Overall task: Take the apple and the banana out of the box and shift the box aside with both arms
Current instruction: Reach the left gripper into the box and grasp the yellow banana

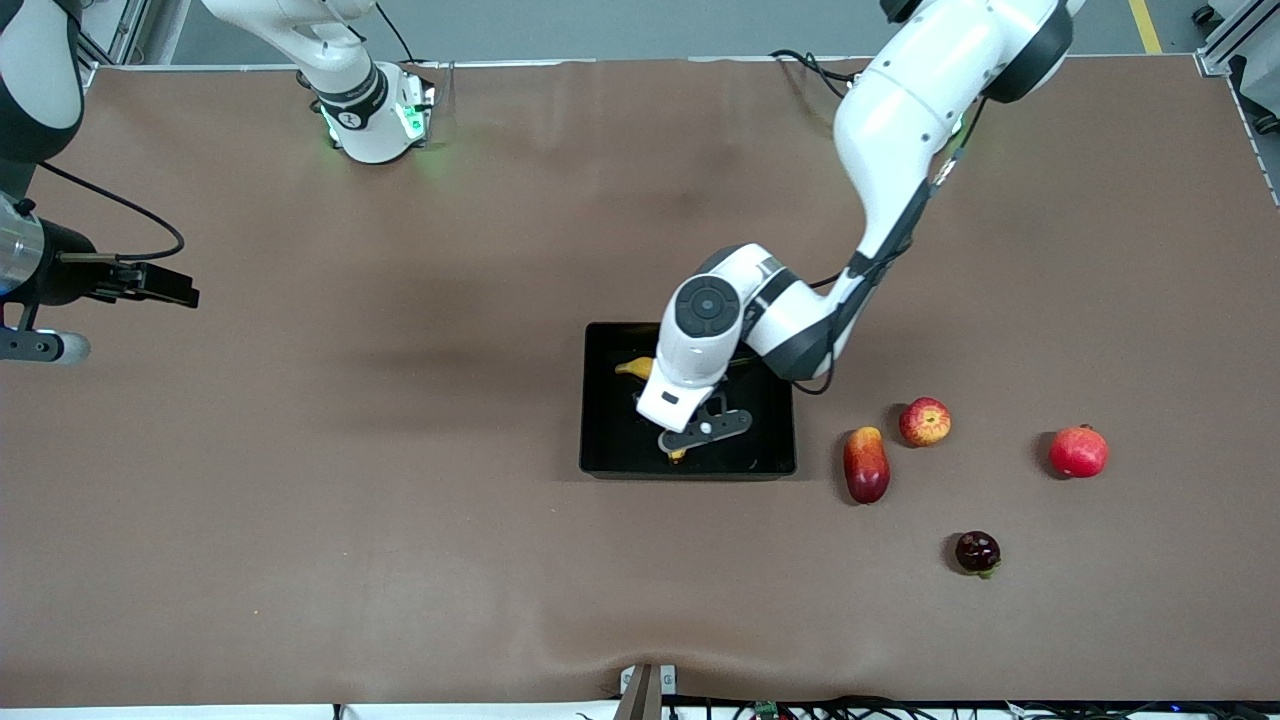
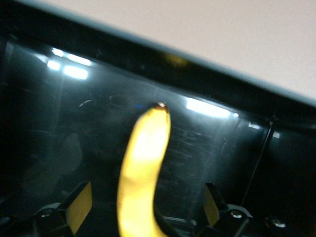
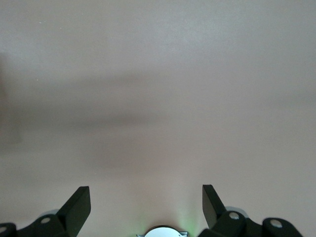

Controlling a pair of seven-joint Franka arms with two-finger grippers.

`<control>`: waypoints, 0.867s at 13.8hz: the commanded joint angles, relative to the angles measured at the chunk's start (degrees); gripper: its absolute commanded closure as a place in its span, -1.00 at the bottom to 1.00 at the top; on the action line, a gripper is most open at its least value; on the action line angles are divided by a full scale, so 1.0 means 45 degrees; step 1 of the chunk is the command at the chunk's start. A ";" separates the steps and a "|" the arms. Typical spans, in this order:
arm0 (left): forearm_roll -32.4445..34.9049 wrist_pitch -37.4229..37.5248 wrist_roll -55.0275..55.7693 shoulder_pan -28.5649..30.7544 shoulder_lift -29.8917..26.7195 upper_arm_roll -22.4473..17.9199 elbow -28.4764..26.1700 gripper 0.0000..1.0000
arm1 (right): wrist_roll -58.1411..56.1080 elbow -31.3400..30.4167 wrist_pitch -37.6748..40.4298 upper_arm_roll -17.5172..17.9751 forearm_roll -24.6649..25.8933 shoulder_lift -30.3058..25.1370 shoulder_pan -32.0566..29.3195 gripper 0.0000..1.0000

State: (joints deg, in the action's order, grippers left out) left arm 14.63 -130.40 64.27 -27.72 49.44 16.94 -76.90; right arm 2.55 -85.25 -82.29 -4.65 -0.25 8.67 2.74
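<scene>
Tabletop [image 1: 400, 450]: a brown sheet that carries the box and four loose fruits.
Box [image 1: 607, 445]: a shallow black tray near the middle of the tabletop, the banana lying inside on its glossy floor.
Left hand [image 1: 690, 445]: low inside the box, fingers [image 2: 79, 205] spread wide on either side of the banana, neither one touching it.
Right hand [image 3: 146, 207]: waits over bare tabletop at the right arm's end, fingers wide apart, holding nothing.
Banana [image 2: 143, 173]: yellow and curved, mostly hidden under the left arm in the front view, its dark tip pointing toward the box wall.
Mango [image 1: 866, 465]: oblong, red and yellow, just beside the box toward the left arm's end.
Apple [image 1: 924, 421]: red with yellow streaks, on the tabletop close by the mango, outside the box.
Red fruit [image 1: 1078, 451]: round, farther toward the left arm's end.
Dark fruit [image 1: 977, 552]: small, nearest the front camera.
</scene>
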 commanded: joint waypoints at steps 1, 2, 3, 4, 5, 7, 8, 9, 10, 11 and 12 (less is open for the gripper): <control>0.0265 -0.0688 0.0521 -0.0323 0.0848 -0.0191 0.0585 -1.00 | -0.0078 0.0058 -0.0015 0.0097 -0.0218 0.0066 -0.0219 -1.00; 0.0265 -0.0845 0.0541 -0.0401 0.1004 -0.0327 0.0585 -1.00 | -0.0078 0.0058 -0.0015 0.0097 -0.0218 0.0047 -0.0238 -1.00; 0.0265 -0.0963 0.0541 -0.0498 0.1103 -0.0386 0.0565 -1.00 | -0.0078 0.0058 -0.0015 0.0097 -0.0218 0.0066 -0.0258 -1.00; 0.0246 -0.1099 0.0541 -0.0538 0.1278 -0.0406 0.0585 -1.00 | -0.0078 0.0038 -0.0015 0.0097 -0.0237 0.0066 -0.0258 -1.00; 0.0265 -0.1255 0.0541 -0.0558 0.1357 -0.0387 0.0565 -0.96 | -0.0078 0.0019 0.0004 0.0097 -0.0218 0.0066 -0.0238 -1.00; 0.0245 -0.1257 0.0677 -0.0597 0.1474 -0.0406 0.0565 0.02 | -0.0078 0.0019 -0.0015 0.0097 -0.0218 0.0066 -0.0238 -1.00; 0.0245 -0.1257 0.0736 -0.0655 0.1475 -0.0406 0.0565 0.37 | -0.0078 0.0019 0.0004 0.0097 -0.0218 0.0086 -0.0238 -1.00; 0.0265 -0.1257 0.0737 -0.0656 0.1475 -0.0406 0.0546 0.72 | -0.0059 -0.0001 0.0004 0.0097 -0.0218 0.0086 -0.0238 -1.00; 0.0265 -0.1257 0.0737 -0.0656 0.1436 -0.0406 0.0546 1.00 | -0.0059 -0.0001 0.0004 0.0097 -0.0237 0.0105 -0.0238 -1.00; 0.0284 -0.1141 0.0698 -0.0656 0.1320 -0.0406 0.0526 1.00 | -0.0059 -0.0001 0.0004 0.0097 -0.0218 0.0164 -0.0238 -1.00; 0.0304 -0.0966 0.0698 -0.0656 0.1183 -0.0406 0.0546 1.00 | -0.0059 -0.0001 0.0004 0.0097 -0.0237 0.0164 -0.0238 -1.00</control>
State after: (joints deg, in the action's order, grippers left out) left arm 14.63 -135.50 65.58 -29.47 54.95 16.02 -75.73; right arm 2.55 -85.30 -82.29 -4.65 -0.42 9.16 2.44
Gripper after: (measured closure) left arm 0.573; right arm 0.000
